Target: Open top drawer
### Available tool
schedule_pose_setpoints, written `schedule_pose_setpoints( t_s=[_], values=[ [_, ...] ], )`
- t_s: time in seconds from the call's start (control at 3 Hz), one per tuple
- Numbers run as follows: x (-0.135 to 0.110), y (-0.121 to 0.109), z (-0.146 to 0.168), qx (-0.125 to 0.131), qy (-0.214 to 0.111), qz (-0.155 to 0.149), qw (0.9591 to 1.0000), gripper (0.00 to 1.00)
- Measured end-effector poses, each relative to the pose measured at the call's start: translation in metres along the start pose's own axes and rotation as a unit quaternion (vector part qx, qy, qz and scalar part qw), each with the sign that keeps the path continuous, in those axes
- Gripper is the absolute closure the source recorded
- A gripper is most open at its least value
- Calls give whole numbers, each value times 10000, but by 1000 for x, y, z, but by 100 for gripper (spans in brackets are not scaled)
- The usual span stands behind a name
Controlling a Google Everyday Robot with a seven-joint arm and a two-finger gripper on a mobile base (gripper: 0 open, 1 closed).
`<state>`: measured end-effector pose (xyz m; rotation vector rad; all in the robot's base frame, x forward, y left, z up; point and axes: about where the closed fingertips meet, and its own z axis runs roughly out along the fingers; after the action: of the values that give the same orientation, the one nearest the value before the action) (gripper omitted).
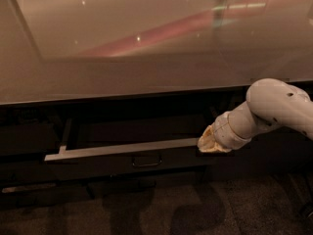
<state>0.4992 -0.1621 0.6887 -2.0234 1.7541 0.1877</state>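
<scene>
**Top drawer (98,166), wide dark front, grey rim, partway out**

It juts beneath the edge of the glossy pale countertop (146,77). The white arm's tan-tipped gripper (212,142) meets the rim's right end; its hold I cannot tell. Dark floor (195,209) lies open ahead.

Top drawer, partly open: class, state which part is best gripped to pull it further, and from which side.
The small curved centre handle of the top drawer, approached from the front: it sits mid-width, so a pull should stay straight. The end effector sits at the right end of the grey rim, likelier to skew it.
</scene>
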Motion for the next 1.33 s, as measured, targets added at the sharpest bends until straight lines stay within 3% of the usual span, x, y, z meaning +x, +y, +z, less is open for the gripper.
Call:
schedule_pose_setpoints(
  t_s=[0.33,0.67,1.0,1.33],
  values=[
    [-3,-1,-5,26,-13,6,10000,100],
    [-36,-3,-58,425,15,-205,9989,100],
    [-28,-38,-73,527,-147,-98,9985,100],
    [-28,-38,-72,515,-149,-88,9985,100]
  ],
)
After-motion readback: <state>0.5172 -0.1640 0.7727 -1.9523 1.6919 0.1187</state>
